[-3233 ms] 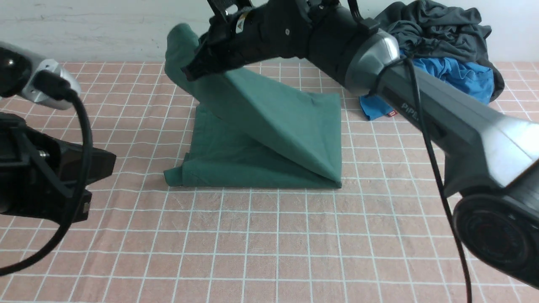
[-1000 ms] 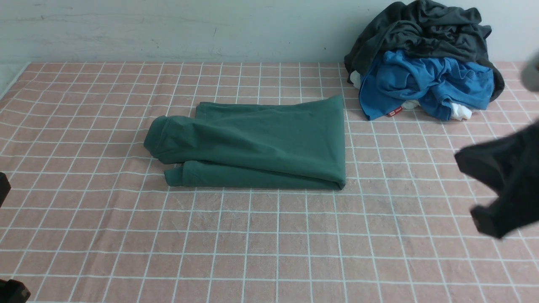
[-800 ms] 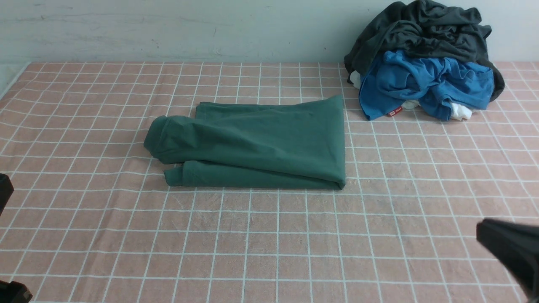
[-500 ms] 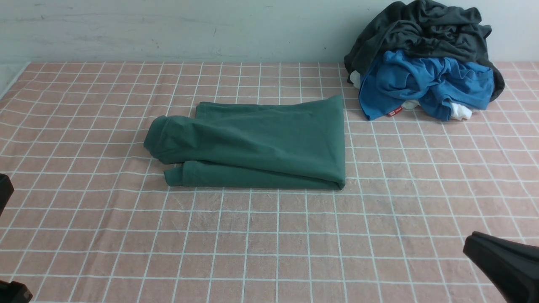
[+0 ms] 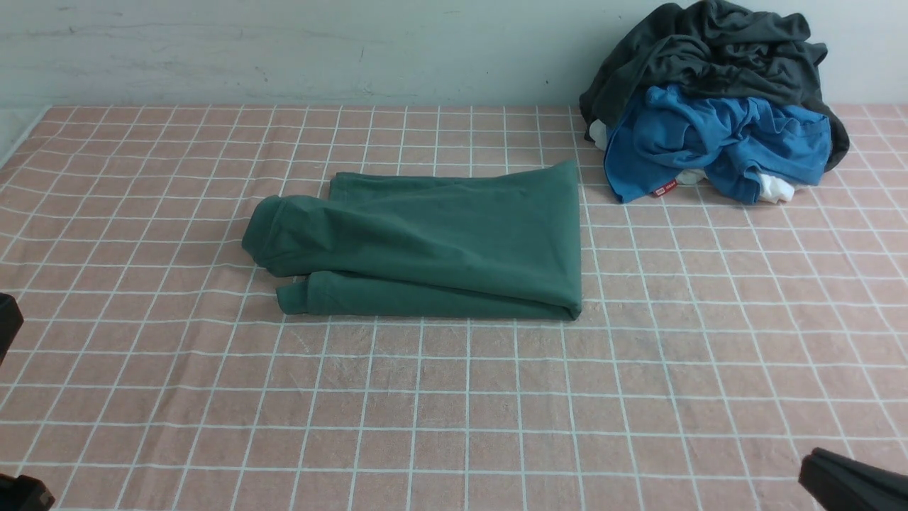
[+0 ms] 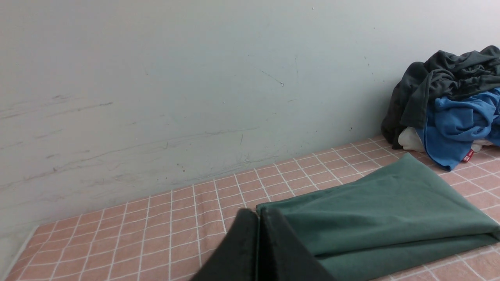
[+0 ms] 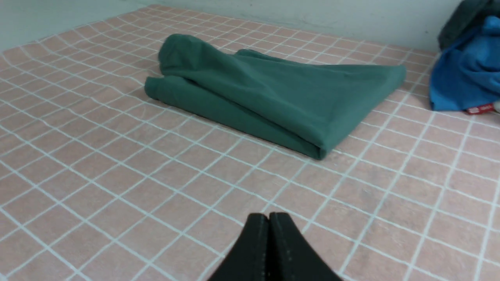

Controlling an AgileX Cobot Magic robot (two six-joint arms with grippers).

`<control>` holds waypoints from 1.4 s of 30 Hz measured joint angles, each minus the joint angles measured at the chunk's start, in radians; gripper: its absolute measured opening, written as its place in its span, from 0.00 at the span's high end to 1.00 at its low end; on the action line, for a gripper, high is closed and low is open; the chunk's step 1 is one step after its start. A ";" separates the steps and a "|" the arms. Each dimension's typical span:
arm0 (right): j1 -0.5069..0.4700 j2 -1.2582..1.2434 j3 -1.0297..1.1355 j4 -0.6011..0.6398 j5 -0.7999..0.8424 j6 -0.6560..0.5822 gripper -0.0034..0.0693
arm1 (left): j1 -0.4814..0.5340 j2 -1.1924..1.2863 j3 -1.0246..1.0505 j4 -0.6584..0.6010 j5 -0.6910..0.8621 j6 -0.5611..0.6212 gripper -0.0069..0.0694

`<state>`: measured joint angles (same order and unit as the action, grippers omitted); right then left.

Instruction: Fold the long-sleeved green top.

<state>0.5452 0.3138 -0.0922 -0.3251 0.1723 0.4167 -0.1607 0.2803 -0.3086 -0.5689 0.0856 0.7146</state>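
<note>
Nearest the robot, both black hands are sitting, the right fairly low and the left higher, over the tabletop [image 5: 454, 397], a pink cloth surface crossed by a grid of thin white lines and lightly wrinkled. The right hand [image 7: 268, 218] is showing its two dark, matte fingers [image 7: 256, 238] pressed flat together with only a hairline seam between them, gripping nothing and hovering over bare grid squares; in the front view only a black corner of it [image 5: 851, 482] is peeking in at the lower right edge. The left hand [image 6: 258, 215] is likewise pinched closed on nothing, its two fingers meeting edge to edge, with green fabric lying beyond the tips; they are not touching it.

Farther out, at mid-tabletop, the green long-sleeved top [image 5: 425, 245] of plain dark green cotton is lying folded into a rough rectangle, several soft layers stacked, its right edge forming a smooth rounded crease and its left end bunching into a rolled lump above a hemmed edge that juts out.

Well apart, at the far right against the pale scuffed wall [image 5: 284, 50], a crumpled bright blue garment [image 5: 716, 142] with a small red tag is sitting under a rumpled dark charcoal-grey garment [image 5: 716, 50], with bits of white cloth [image 5: 777, 188] poking out.
</note>
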 joint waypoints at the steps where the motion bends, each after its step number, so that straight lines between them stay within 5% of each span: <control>1: -0.029 -0.047 0.028 0.017 0.006 0.000 0.97 | 0.000 0.000 0.000 0.000 0.001 0.000 0.91; 6: -0.197 -0.250 0.116 0.175 0.032 -0.070 0.97 | 0.000 0.000 0.000 0.000 0.001 0.000 0.91; 10: -0.374 -0.323 0.119 0.373 0.094 -0.263 0.97 | 0.000 0.000 0.000 0.000 0.001 0.000 0.91; 16: -0.502 -0.324 0.117 0.417 0.177 -0.376 0.97 | 0.000 0.000 0.000 0.000 0.002 0.000 0.91; 34: -0.537 -0.324 0.116 0.421 0.184 -0.385 0.97 | -0.003 -0.003 0.002 0.000 0.002 0.000 0.91; 42: -0.537 -0.324 0.116 0.424 0.185 -0.386 0.97 | -0.040 -0.265 0.164 0.000 -0.016 0.001 0.91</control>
<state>0.0084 -0.0105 0.0241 0.0988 0.3569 0.0309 -0.2009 0.0150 -0.1448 -0.5687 0.0698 0.7158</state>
